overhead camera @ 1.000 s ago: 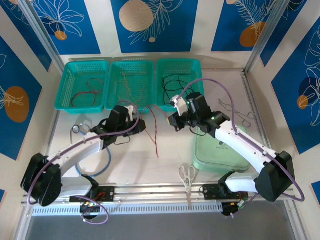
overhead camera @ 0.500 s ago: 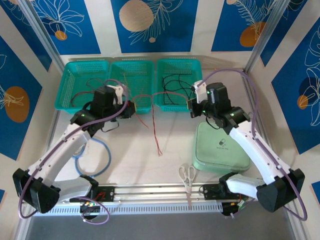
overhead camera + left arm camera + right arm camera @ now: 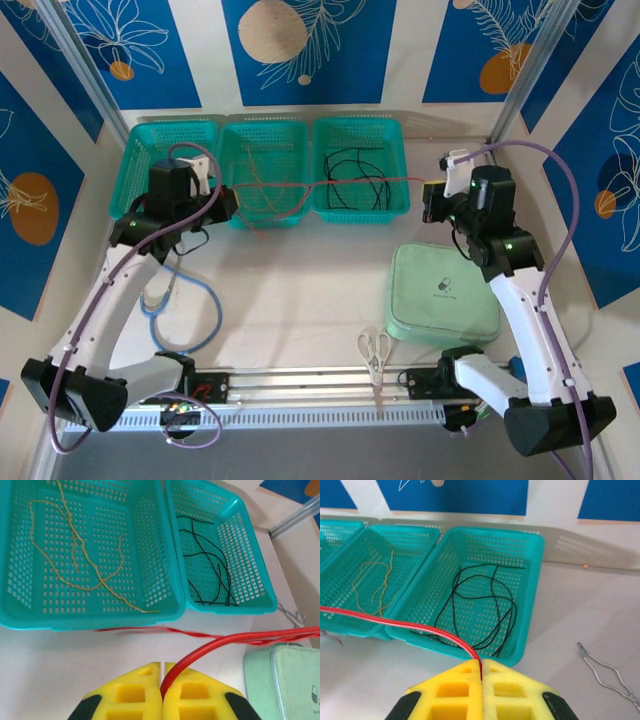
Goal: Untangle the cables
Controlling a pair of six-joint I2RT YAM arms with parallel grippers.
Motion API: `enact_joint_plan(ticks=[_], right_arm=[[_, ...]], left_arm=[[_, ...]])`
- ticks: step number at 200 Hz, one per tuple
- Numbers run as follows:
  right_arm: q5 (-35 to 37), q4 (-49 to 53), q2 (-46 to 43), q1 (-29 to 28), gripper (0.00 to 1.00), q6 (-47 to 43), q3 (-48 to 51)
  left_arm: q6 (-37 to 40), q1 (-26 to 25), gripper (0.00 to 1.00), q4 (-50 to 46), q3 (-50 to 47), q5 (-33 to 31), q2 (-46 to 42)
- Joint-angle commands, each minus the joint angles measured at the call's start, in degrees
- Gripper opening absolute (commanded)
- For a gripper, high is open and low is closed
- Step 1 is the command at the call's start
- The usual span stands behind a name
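Pinching the red cable [image 3: 310, 186] at both ends, with the left pincer [image 3: 161, 680] pressed together on it beside the left basket [image 3: 130, 150] and the right pincer [image 3: 481, 677] pressed together on it just past the right basket [image 3: 395, 135], well apart. Stretching it nearly straight above the front rims of the middle basket [image 3: 265, 128] and right basket, with a loose length drooping by the middle one's front. Leaving the yellow-tan cable [image 3: 101, 583] in the middle basket and the black cable [image 3: 493, 592] in the right one, with a case [image 3: 440, 292] and scissors [image 3: 374, 350] nearer on the table [image 3: 300, 290].
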State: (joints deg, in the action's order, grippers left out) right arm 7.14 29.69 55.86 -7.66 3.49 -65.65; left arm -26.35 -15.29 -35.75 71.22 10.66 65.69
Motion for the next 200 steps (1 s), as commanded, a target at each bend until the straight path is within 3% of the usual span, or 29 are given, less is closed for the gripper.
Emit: enact_joint_plan(ticks=[1, 44, 84, 137, 185, 200], right_arm=[[0.6, -1.4, -1.9, 3.5, 0.0, 1.2, -0.6], [1.3, -1.2, -2.7, 7.7, 0.0, 1.4, -1.0], [2.7, -1.6, -3.4, 12.3, 0.0, 2.6, -1.2], [1.7, -4.6, -4.5, 20.1, 0.0, 8.8, -1.2], [3.6, -5.1, -2.5, 22.8, 0.0, 7.2, -4.2], [0.7, -5.1, -2.2, 26.2, 0.0, 8.8, -5.1]], left_arm=[[1.8, 2.7, 0.0, -3.2, 2.0, -1.4, -2.9], [3.5, 7.0, 0.0, -6.9, 2.7, -1.0, -5.0], [3.6, 14.1, 0.0, -9.3, 2.4, 1.4, -6.4], [-0.2, 18.5, 0.0, -8.1, -5.4, 3.9, -13.3], [-5.0, 28.5, 0.0, -6.0, -11.5, 12.5, -17.3], [-5.6, 30.7, 0.0, -4.9, -12.2, 14.6, -17.3]])
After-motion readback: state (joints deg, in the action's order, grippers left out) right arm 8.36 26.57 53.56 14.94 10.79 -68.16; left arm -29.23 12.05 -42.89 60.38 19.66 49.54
